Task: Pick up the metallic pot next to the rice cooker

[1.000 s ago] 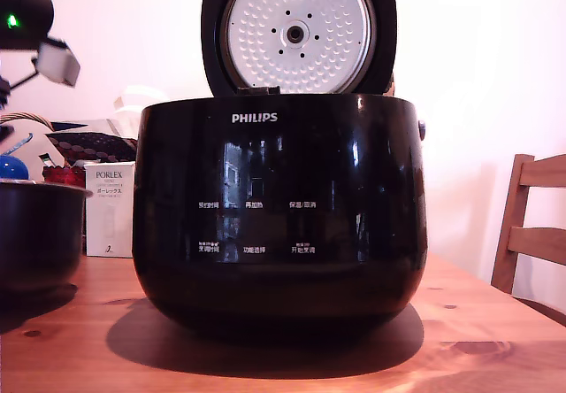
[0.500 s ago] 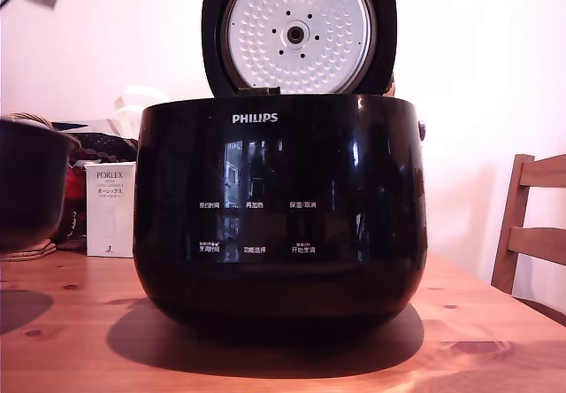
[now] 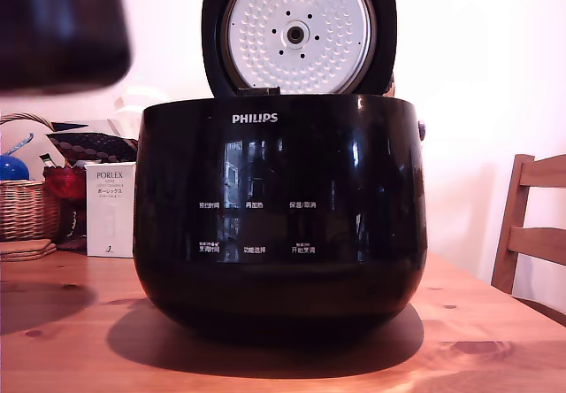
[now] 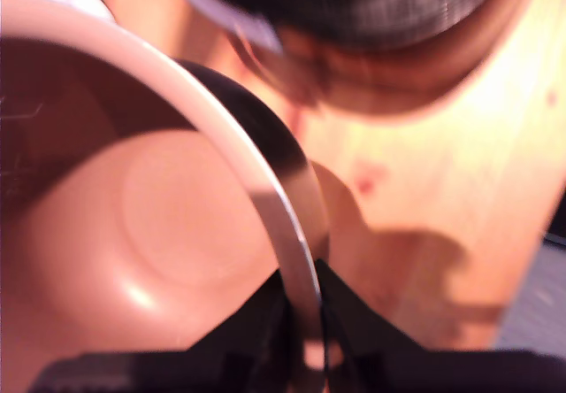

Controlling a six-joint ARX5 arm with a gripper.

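Observation:
The metallic pot [image 3: 55, 28] hangs blurred and dark in the upper corner of the exterior view's left, well above the wooden table [image 3: 495, 340]. The rice cooker [image 3: 279, 207], glossy black with PHILIPS lettering, stands in the middle with its lid up, showing the dimpled silver plate [image 3: 296, 30]. In the wrist view my gripper [image 4: 303, 297] is shut on the pot's thin pale rim [image 4: 265, 200], one black finger inside and one outside. The pot's smooth inside [image 4: 159, 225] fills that side of the picture. The arm itself is hidden in the exterior view.
A white PORLEX box [image 3: 110, 209], a wicker basket [image 3: 25, 209] and a blue ball [image 3: 11, 167] sit behind the cooker at the exterior view's left. A wooden chair [image 3: 532, 225] stands at the right. The wrist view shows bare table wood [image 4: 460, 145] under the pot.
The pot has risen from the tabletop at the exterior view's left to the upper left corner. The basket behind it has come into view. The cooker has not moved.

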